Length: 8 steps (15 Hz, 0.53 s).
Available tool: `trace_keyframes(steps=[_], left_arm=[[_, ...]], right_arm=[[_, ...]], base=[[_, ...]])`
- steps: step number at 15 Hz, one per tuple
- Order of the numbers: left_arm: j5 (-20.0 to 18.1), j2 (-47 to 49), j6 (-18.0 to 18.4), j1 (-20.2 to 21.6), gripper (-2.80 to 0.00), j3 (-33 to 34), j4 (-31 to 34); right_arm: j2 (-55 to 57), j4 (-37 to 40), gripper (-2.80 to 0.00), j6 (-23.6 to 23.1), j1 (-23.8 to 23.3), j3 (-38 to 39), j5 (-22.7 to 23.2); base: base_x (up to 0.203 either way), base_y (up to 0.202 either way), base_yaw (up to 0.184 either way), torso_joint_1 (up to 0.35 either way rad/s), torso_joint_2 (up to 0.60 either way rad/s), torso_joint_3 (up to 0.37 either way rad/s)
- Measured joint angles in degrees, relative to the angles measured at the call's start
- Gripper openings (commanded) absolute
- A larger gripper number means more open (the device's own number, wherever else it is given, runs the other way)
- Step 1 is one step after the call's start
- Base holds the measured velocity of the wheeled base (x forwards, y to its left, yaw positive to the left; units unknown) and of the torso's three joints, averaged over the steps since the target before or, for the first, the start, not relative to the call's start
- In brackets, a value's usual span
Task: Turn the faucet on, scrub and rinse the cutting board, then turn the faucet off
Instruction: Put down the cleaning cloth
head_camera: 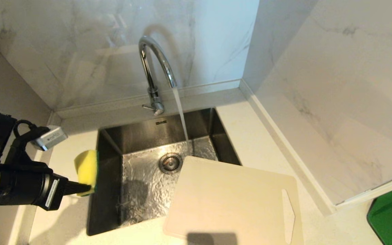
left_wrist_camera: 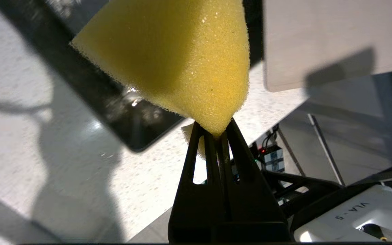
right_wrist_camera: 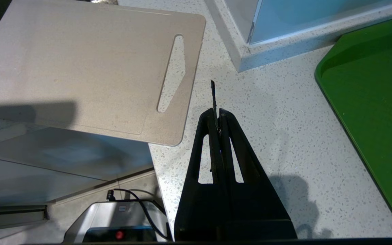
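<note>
The cutting board [head_camera: 231, 200] lies flat at the sink's [head_camera: 109, 190] front right corner, one corner jutting over the basin and its near edge overhanging the counter's [head_camera: 318, 217] front edge. It looks thin, stiff and light, a matte beige plastic sheet with rounded corners and a long slot handle [head_camera: 288, 214] near its right end. Once wet it will likely be slippery, so the slot or the overhanging edge seems the safest place to take hold.

The faucet [head_camera: 155, 71] is a polished chrome gooseneck at the sink's back edge, and water streams from it onto the dimpled steel floor beside the drain [head_camera: 170, 162].

The left gripper [head_camera: 86, 188] hovers at the sink's left edge, its fingers pinching a yellow sponge [head_camera: 86, 165]: soft, porous foam, squeezed to a point where it is gripped. The right gripper [right_wrist_camera: 218, 117] hangs over the speckled counter just right of the board, its fingers pressed together on nothing. A green tray [right_wrist_camera: 373, 88] sits further right.
</note>
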Motion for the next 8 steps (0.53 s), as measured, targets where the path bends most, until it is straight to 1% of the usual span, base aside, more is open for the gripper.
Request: trace_keyframes(steps=[2, 3, 8], left_arm=[[0.24, 3.06, 0.08, 3.7, -2.8, -3.61, 4.22], [0.35, 4.42, 0.1, 5.25, -2.8, -4.41, 4.83], [0.68, 13.03, 0.41, 13.27, -2.8, -8.58, 4.63]], right_arm=[[0.0, 0.02, -2.8, 0.01, 0.0, 0.0, 0.0], [0.0, 0.02, -2.8, -0.02, 0.0, 0.0, 0.02], [0.0, 0.03, -2.8, 0.01, 0.0, 0.0, 0.0]], base=[[0.0, 0.0, 0.0, 0.0, 0.0, 0.0], [0.0, 0.0, 0.0, 0.0, 0.0, 0.0], [0.0, 0.0, 0.0, 0.0, 0.0, 0.0]])
